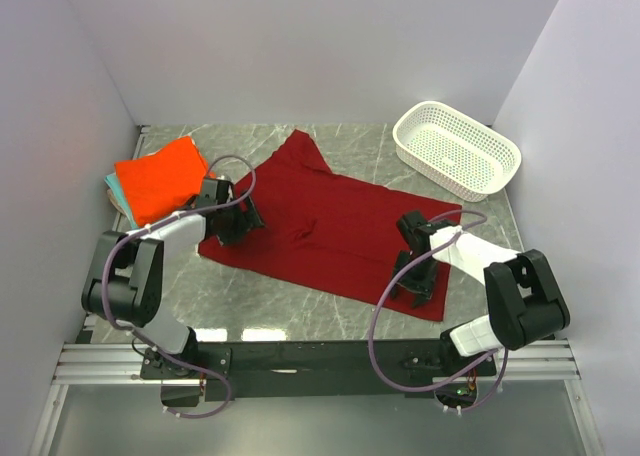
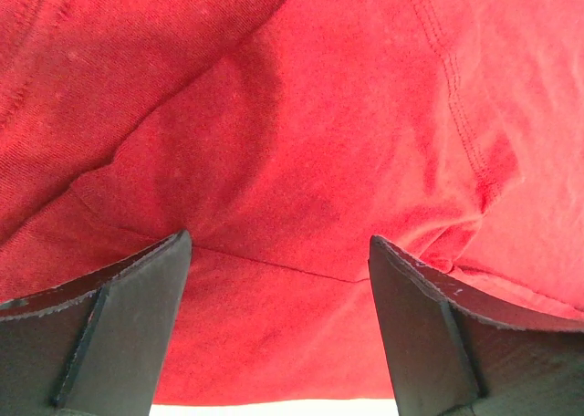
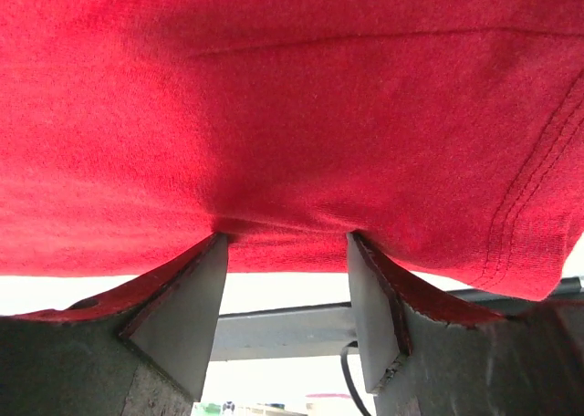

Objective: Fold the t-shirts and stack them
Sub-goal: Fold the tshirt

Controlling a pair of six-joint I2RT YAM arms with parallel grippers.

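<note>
1. No writing, label, brand, number or sign can be read in any of the views.
2. The crimson t-shirt (image 1: 340, 236), seen close by both wrist cameras, shows only plain cloth and stitched seams.

Bright, even light from overhead; pale glare streaks the grey marbled table (image 1: 280, 306) near its front edge. Close up, the dark crimson cloth t-shirt (image 2: 301, 161) looks slightly soft, background blown white.
</note>
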